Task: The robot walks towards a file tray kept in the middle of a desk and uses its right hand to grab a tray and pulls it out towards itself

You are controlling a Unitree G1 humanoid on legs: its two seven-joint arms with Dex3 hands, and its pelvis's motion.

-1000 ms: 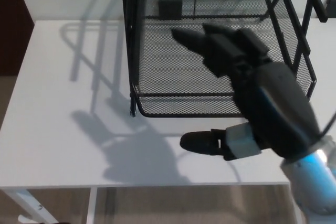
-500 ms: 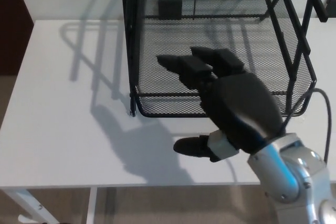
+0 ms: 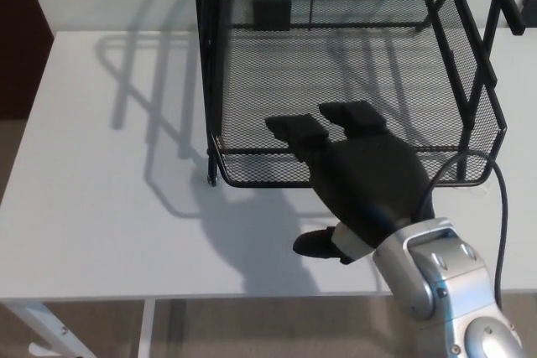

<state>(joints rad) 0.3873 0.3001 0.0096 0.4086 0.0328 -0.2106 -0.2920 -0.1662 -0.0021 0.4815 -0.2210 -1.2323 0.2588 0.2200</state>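
Fingers hook over tray rim; desk bare nearby.

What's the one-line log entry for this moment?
stage: reaching for tray | right hand: two fingers over front rim of mesh tray, thumb below, no grip yet | left hand: not in view | desk

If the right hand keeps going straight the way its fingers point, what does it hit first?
Probably the mesh side or back of the bottom tray: the right hand points over the front rim into the tray. Its height above the mesh is unclear.
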